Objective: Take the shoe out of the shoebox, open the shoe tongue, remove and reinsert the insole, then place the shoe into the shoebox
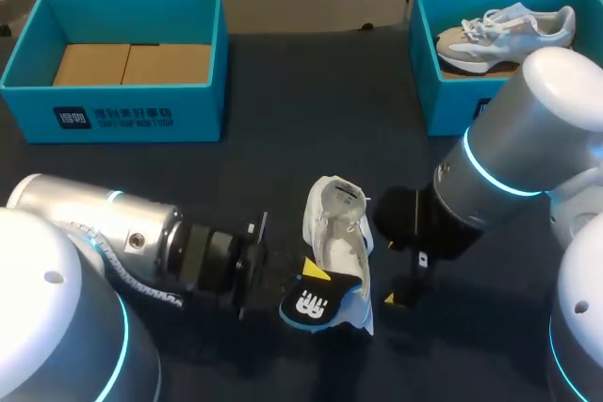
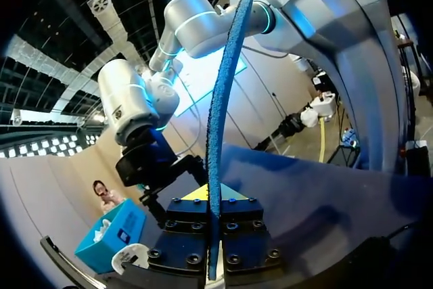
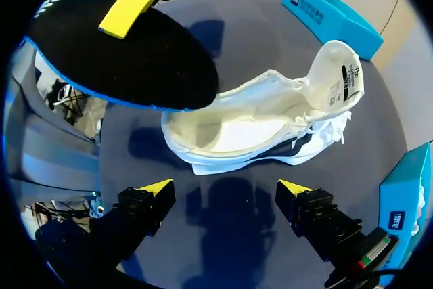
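Note:
A white shoe (image 1: 337,233) lies on the dark table, its tongue (image 3: 338,72) folded up and its inside bare. My left gripper (image 1: 314,273) is shut on the black, blue-edged insole (image 1: 316,305), holding it in the air just over the shoe's near end. In the left wrist view the insole (image 2: 220,113) stands edge-on between the fingers of the left gripper (image 2: 211,197). My right gripper (image 1: 400,294) hangs open to the right of the shoe. In its own view the right gripper (image 3: 225,191) is beside the shoe (image 3: 257,126), with the insole (image 3: 122,52) beyond.
An open teal shoebox (image 1: 118,110) with a cardboard floor stands at the back left. A second teal shoebox (image 1: 452,105) at the back right holds another pale shoe (image 1: 504,33). My right arm's wrist (image 1: 528,138) overhangs its front.

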### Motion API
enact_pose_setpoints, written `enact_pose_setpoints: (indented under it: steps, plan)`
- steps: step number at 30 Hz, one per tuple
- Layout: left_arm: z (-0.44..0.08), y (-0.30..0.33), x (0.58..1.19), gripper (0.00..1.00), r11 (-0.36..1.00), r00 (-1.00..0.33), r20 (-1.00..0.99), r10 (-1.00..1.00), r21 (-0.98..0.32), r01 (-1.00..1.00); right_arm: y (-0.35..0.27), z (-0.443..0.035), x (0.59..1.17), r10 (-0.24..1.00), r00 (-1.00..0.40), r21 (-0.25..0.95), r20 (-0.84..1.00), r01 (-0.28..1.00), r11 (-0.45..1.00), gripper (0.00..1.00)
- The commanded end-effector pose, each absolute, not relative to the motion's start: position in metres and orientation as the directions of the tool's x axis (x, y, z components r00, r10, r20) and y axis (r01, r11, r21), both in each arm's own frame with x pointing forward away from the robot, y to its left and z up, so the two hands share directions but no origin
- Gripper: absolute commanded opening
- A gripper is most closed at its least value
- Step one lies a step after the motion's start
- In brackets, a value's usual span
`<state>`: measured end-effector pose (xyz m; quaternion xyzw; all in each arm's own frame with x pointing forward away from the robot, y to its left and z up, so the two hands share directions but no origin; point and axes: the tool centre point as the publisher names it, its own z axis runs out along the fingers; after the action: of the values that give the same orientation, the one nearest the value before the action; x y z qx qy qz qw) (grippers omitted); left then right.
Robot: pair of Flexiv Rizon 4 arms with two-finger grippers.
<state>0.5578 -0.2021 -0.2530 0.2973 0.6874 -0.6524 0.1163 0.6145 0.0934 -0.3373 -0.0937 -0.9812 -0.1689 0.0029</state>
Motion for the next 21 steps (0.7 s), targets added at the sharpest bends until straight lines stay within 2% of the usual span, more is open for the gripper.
enact_pose_setpoints:
  steps: [1, 21]
  plan:
    - [-0.259, -0.208, 0.561, 0.0, -0.042, -0.792, -0.548, 0.269, -0.828, 0.559, 0.096, -0.341, 0.616, 0.184, -0.982, 0.331, 0.037, 0.185, 0.925, 1.0]
    - [-0.257, -0.207, 0.574, 0.0, -0.033, -0.813, -0.514, 0.273, -0.85, 0.526, 0.097, -0.339, 0.626, 0.182, -0.983, 0.335, 0.035, 0.183, 0.924, 1.0]
